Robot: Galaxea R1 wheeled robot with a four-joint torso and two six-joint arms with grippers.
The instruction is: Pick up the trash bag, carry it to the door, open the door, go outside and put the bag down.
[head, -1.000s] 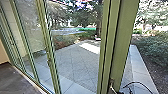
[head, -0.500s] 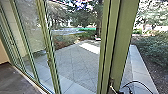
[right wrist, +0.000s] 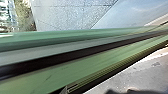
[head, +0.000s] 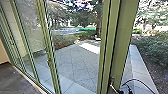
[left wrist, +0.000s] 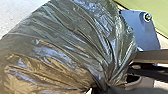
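Observation:
In the head view the right gripper's arm [head: 127, 89] shows as a dark part with a looping cable, low beside the green door frame [head: 122, 37]. A metal handle [head: 112, 80] sits on the frame just left of it. Green framework [right wrist: 82, 71] crosses the right wrist view at close range; whether my right gripper touches it I cannot tell. The dark, shiny trash bag [left wrist: 65, 47] bulges in the left wrist view. Its folds draw together at a neck, where my left gripper [left wrist: 107, 86] is shut on it.
Tall glass panels in green frames [head: 47, 50] stand at the left, above a dark indoor floor [head: 16, 81]. Beyond the frames lies a paved yard [head: 77, 58]. Bushes [head: 152, 48] grow at the right, past a pale paved strip [head: 140, 62].
The cable and dark part of my right arm have shifted slightly by the door frame, with the cable arching a little higher. The metal handle has not moved.

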